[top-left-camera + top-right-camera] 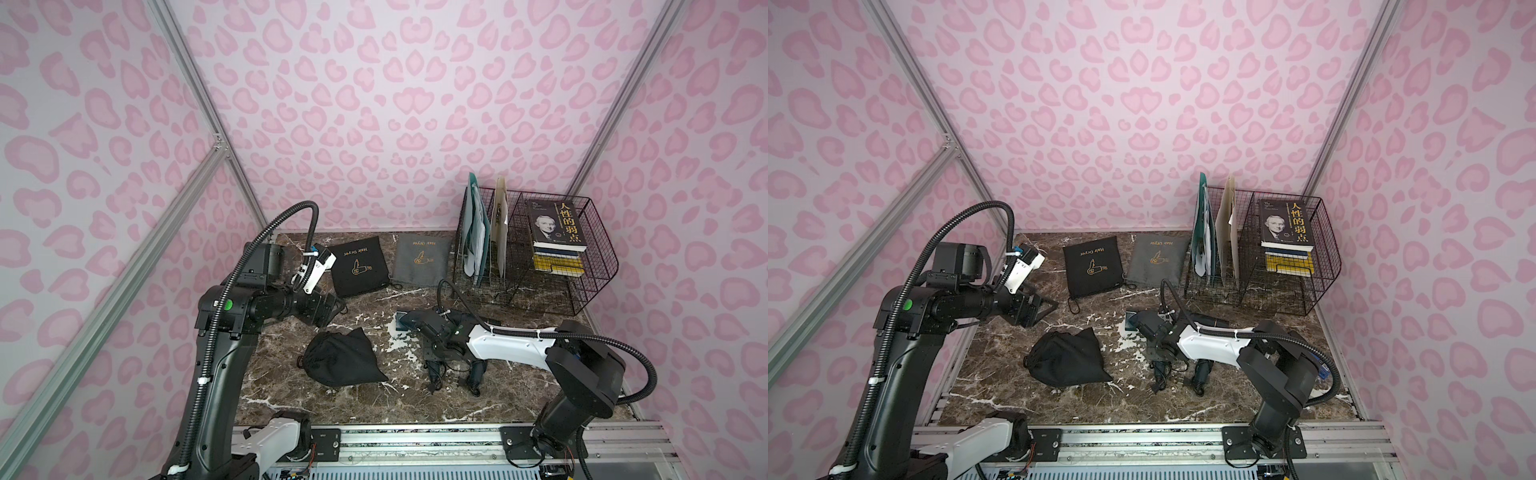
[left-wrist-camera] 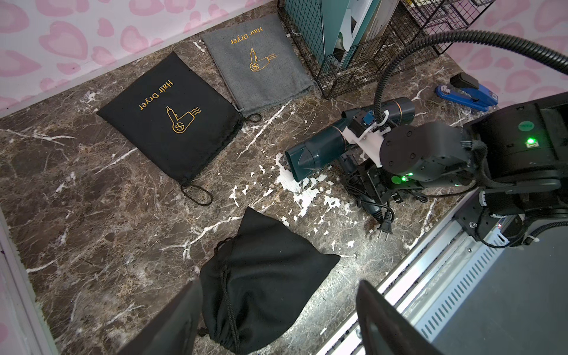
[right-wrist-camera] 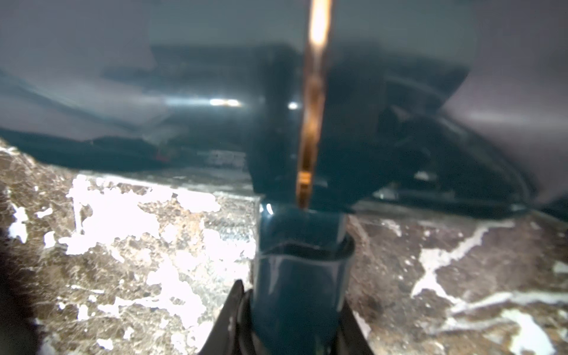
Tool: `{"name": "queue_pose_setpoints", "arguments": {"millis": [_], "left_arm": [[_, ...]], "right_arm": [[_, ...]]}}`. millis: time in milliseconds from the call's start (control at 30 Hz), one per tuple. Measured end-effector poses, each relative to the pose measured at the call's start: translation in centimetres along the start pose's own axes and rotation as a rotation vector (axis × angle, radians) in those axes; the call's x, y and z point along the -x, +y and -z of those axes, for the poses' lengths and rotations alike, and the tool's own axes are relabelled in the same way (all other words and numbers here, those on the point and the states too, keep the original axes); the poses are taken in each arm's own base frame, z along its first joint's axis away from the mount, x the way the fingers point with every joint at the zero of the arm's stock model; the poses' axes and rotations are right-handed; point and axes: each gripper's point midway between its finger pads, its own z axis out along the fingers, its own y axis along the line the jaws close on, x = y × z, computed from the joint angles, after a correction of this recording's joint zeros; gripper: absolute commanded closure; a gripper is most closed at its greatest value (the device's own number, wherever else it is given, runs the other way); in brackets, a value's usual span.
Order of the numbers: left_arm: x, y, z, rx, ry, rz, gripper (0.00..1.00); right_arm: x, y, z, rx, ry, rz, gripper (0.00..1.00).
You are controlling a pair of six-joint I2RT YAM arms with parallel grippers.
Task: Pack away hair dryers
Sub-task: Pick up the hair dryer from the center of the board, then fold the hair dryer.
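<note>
**Right pincer (image 3: 296, 322) clenched on the teal dryer (image 2: 319, 150) at its handle, mid-bench (image 2: 92, 215).**
The barrel lies crosswise with its nozzle toward the left arm, and the handle points straight back into the right pincer, the nearer one. The left pincer (image 2: 279, 285) hangs released over a stuffed bag (image 2: 264, 261). Gold "Hair Dryer" marks the black pouch (image 2: 172, 123) and grey pouch (image 2: 261, 61); the book (image 1: 555, 224) reads "人性的弱点".
</note>
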Motion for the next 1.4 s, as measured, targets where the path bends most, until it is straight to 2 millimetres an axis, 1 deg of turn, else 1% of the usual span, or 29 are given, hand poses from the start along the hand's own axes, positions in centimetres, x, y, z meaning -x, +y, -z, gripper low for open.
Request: {"name": "queue_pose_setpoints", "arguments": {"millis": [33, 133, 200, 367, 467, 567, 700, 833, 933, 1000, 1100, 1200, 1300, 1400], "left_arm": [[0.1, 0.0, 0.2, 0.001, -0.003, -0.001, 0.19], [1.0, -0.1, 0.8, 0.007, -0.023, -0.010, 0.19], [1.5, -0.1, 1.3, 0.012, -0.036, -0.016, 0.19], [3.1, -0.2, 2.5, 0.019, -0.061, -0.026, 0.19], [3.8, -0.4, 3.4, 0.024, -0.079, -0.036, 0.15], [4.2, -0.6, 4.1, 0.027, -0.090, -0.052, 0.10], [4.7, -1.3, 4.6, 0.000, -0.103, -0.081, 0.04], [5.1, -2.4, 4.6, -0.076, -0.098, -0.103, 0.03], [5.7, -3.1, 4.6, -0.130, -0.098, -0.115, 0.00], [6.2, -3.7, 4.8, -0.169, -0.104, -0.127, 0.01], [6.6, -4.5, 4.6, -0.228, -0.097, -0.157, 0.01], [6.2, -5.1, 3.8, -0.283, -0.055, -0.177, 0.01], [5.4, -5.5, 3.0, -0.326, -0.009, -0.185, 0.00], [4.9, -5.9, 2.6, -0.358, 0.014, -0.206, 0.01]], "right_arm": [[0.0, 0.1, 0.1, 0.004, -0.004, 0.000, 0.85], [-0.2, 0.4, 0.7, 0.019, -0.007, 0.029, 0.95], [0.0, 1.3, 1.7, 0.044, -0.023, 0.063, 0.98], [2.5, 5.6, 5.0, 0.144, -0.128, 0.156, 0.99], [3.6, 7.4, 7.0, 0.167, -0.202, 0.218, 0.99], [4.4, 8.3, 9.0, 0.163, -0.280, 0.276, 0.99], [5.7, 8.9, 12.3, 0.147, -0.408, 0.342, 0.99], [6.7, 9.3, 15.8, 0.125, -0.544, 0.409, 0.98], [6.9, 10.1, 18.0, 0.107, -0.625, 0.466, 0.98], [6.8, 10.7, 19.2, 0.089, -0.670, 0.508, 0.98], [6.4, 11.6, 20.4, 0.061, -0.724, 0.576, 0.98], [6.0, 12.9, 21.8, 0.043, -0.772, 0.624, 0.98], [5.6, 14.2, 23.2, 0.031, -0.820, 0.649, 0.98], [5.1, 15.2, 23.9, 0.017, -0.849, 0.678, 0.98]]}}
